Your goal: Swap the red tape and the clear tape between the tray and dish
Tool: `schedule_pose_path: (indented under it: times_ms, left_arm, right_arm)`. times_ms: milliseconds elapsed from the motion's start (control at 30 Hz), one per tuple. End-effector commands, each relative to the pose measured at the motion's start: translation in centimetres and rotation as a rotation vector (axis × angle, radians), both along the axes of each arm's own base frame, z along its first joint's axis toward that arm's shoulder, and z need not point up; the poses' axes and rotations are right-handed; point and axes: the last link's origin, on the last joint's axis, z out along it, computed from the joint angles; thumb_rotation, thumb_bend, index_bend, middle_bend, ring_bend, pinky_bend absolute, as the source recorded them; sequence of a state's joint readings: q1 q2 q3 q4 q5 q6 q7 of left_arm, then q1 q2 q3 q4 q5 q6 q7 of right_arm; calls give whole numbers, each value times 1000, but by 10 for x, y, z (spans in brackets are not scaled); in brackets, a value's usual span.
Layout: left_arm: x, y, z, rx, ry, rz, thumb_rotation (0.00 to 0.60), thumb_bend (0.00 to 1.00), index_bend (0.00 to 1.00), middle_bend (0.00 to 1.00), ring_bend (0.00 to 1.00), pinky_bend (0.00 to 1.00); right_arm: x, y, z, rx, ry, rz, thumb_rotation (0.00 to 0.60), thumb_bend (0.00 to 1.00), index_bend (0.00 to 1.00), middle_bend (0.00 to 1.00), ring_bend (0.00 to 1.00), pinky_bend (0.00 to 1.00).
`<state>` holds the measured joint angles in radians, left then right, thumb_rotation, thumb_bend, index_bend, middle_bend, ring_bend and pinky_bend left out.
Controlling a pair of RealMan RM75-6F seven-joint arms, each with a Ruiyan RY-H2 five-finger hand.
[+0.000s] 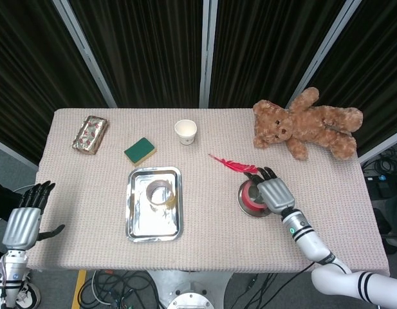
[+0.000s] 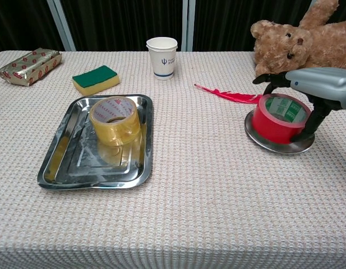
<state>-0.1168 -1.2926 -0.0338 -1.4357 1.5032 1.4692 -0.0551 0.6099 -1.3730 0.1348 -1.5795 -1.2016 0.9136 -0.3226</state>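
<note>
The red tape (image 2: 278, 118) sits tilted in the dish (image 2: 279, 143), one edge raised, because the right hand (image 2: 315, 89) has its fingers (image 2: 307, 123) clamped on it, likely to lift. The clear tape (image 2: 115, 119) lies in the tray (image 2: 60, 162); the left hand (image 1: 24, 215) hangs off the tabletop (image 2: 206, 185), fingers apart.

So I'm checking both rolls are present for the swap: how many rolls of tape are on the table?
2. The clear yellowish tape roll stands in the rectangular metal tray. The red tape roll is at the round metal dish, tilted, held by the right hand.
</note>
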Motion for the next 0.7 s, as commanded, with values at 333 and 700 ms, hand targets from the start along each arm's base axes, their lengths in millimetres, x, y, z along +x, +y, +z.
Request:
schedule_pose_path:
  times_ms: [333, 700]
  left_arm:
    - [-2, 0, 1, 4, -2, 6, 600, 90, 55, 47, 0, 104]
    - [-5, -2, 1, 3, -7, 16, 600, 90, 55, 47, 0, 104]
  right_arm:
    - [47, 7, 6, 17, -22, 153, 600, 69, 0, 373, 36, 0]
    - [95, 29, -25, 151, -13, 288, 600, 68, 0, 375, 36, 0]
